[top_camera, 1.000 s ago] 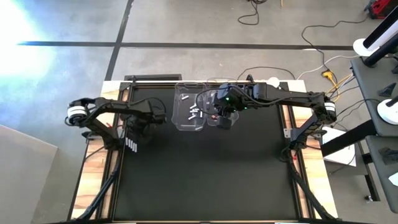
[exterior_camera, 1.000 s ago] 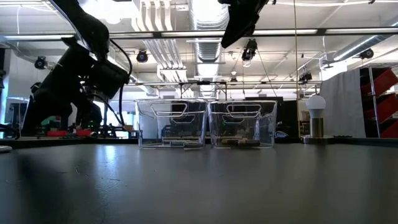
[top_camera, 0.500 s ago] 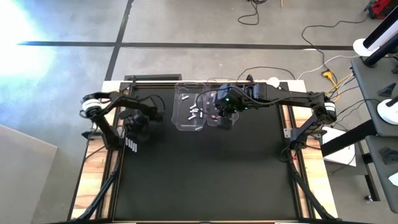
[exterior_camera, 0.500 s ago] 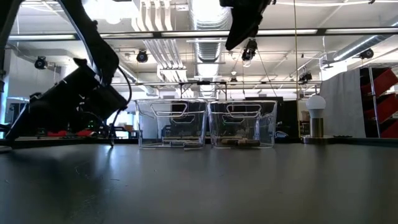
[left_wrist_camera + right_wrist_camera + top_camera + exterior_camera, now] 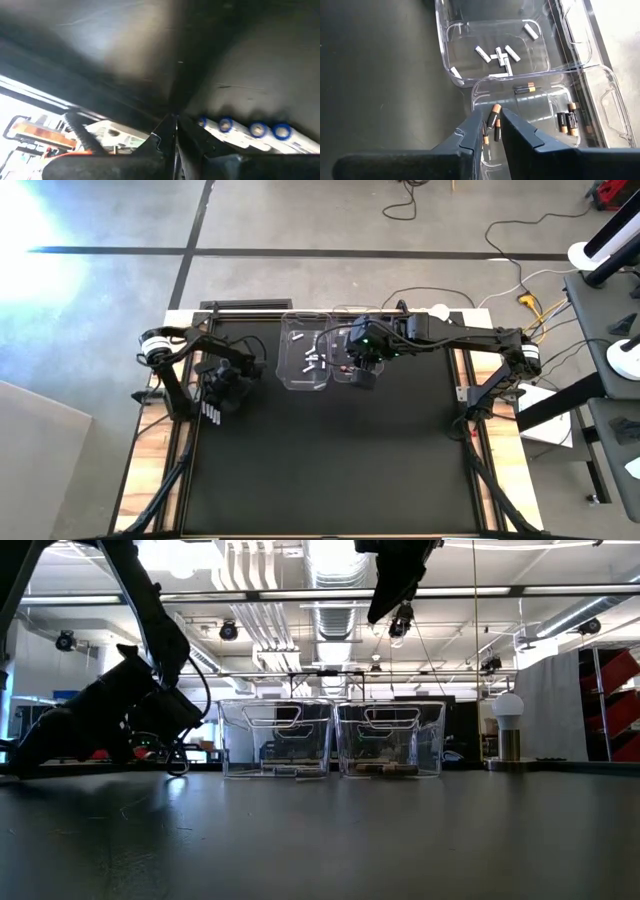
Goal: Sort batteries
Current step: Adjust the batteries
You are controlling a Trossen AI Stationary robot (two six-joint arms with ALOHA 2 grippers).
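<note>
Finds the left gripper (image 5: 222, 392) lower and farther in over the table (image 5: 330, 470) than a second ago, now close above the black top at the left edge; shows the right arm almost unmoved. Finds the left gripper closed. Places the right gripper (image 5: 491, 120) high over the far edge, above the right-hand clear bin (image 5: 600, 107), fingers (image 5: 470, 132) parted a little and nothing clamped between them; takes the dark cell seen through the gap to be lying on the bin floor. Sets the left-hand clear bin (image 5: 445, 30) touching its neighbour along the same far edge. Holds the white batteries (image 5: 497, 54) scattered loose in the left-hand bin and the dark batteries (image 5: 567, 120) with orange ends in the right-hand one. Leaves a row of batteries (image 5: 240, 128), white with blue ends, side by side near the table's left edge, just beside the left gripper. Judges each cell light, rigid, smooth and quick to roll: best pinched across the middle of the barrel, squarely, and singled out from its neighbours first.
</note>
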